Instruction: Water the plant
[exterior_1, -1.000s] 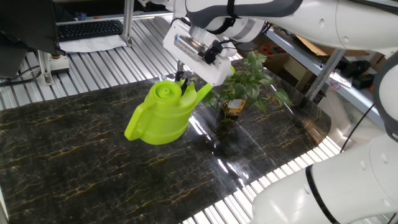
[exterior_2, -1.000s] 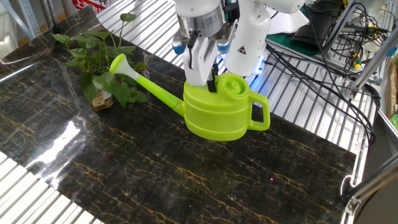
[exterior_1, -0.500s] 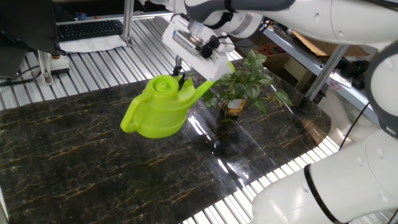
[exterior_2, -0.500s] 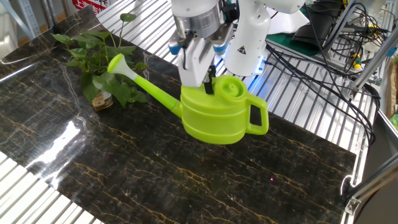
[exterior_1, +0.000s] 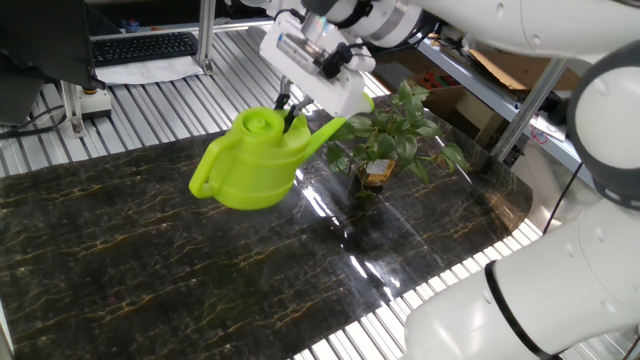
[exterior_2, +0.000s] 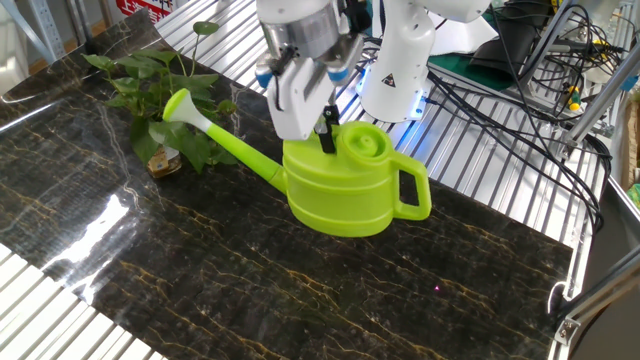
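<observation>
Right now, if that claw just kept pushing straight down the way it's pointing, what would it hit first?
The gripper points down onto the top of the green watering can, which it already grips near the lid. So it would press into the can first, and the dark table lies below that.

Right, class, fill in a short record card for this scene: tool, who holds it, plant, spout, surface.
tool: lime-green watering can
held by: claw, gripping the can's top rim
can position: lifted off the table, handle away from the plant
plant: leafy green, in a small brownish pot
spout: pointing at the plant, over its leaves
surface: dark marbled table
</observation>
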